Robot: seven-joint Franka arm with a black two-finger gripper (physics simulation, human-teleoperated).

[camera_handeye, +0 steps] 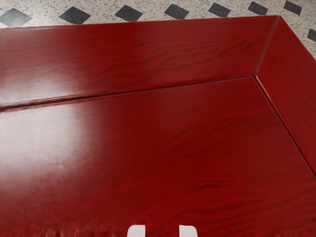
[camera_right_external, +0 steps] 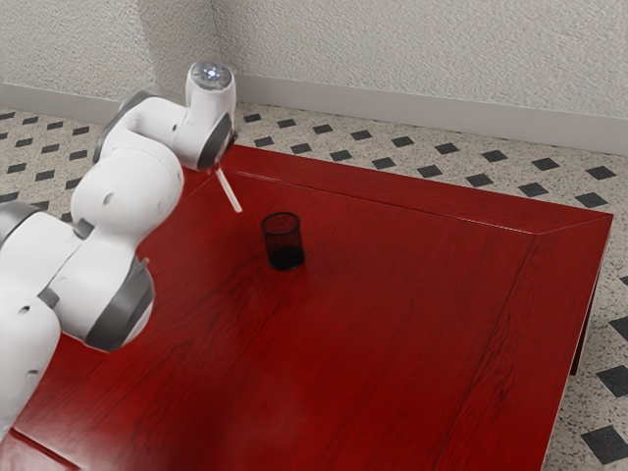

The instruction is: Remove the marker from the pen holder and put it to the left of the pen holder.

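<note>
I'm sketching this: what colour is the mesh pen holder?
The mesh pen holder is black, clearest in the exterior view.

The desk point(camera_right_external: 392, 324) is a deep glossy red with darker wood grain running through it in wavy streaks, and pale sheen lies on it ahead of the jaws point(camera_right_external: 220, 170). The pen holder point(camera_right_external: 284, 235) is black, with a fine mesh pattern and a denser black base. The marker-like stick point(camera_right_external: 230, 192) near the jaws is whitish with a pink tinge. The arm point(camera_right_external: 128, 191) is white with dark grey bands. Farther from the jaws, the floor point(camera_right_external: 422, 155) is speckled beige with blackish diamonds; the walls point(camera_right_external: 422, 49) are mottled off-white, the baseboard point(camera_right_external: 422, 110) plain light grey.
</note>
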